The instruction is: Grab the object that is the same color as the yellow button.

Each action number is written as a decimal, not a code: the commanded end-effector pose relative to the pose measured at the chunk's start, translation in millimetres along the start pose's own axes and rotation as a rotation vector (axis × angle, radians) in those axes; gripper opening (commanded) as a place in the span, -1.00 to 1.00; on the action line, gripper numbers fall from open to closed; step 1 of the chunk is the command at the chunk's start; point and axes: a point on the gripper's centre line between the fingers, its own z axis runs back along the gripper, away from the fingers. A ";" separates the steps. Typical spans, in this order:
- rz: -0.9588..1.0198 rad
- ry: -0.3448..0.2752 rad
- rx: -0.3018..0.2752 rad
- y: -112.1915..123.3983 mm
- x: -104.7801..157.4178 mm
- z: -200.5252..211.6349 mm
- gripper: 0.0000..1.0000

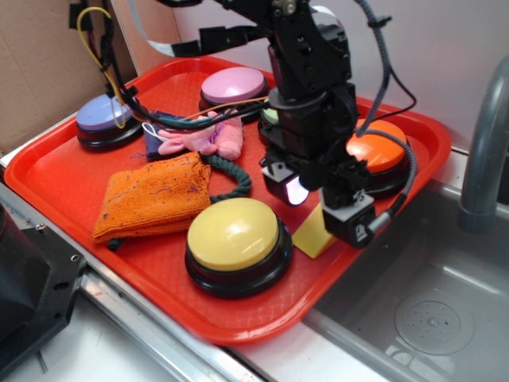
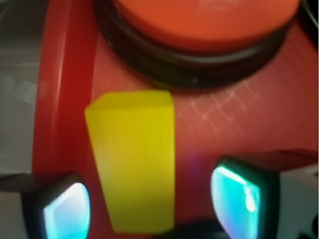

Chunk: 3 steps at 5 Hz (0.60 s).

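Observation:
The small yellow wedge block lies on the red tray between the yellow dome button and the orange button. My gripper hangs low right over the block, its jaws open on either side of it. In the wrist view the block lies between the two glowing fingertips, my gripper open with gaps on both sides. The orange button fills the top of that view.
An orange cloth, a dark green rope, a pink soft toy, a purple button, a pink button and a partly hidden green button are on the tray. A steel sink lies right.

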 end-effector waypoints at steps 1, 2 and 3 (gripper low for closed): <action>0.001 -0.014 -0.078 5.0 11.7 -1.7 1.00; 0.039 -0.010 -0.091 14.1 11.2 -0.6 1.00; 0.072 -0.014 -0.088 20.3 8.3 2.1 1.00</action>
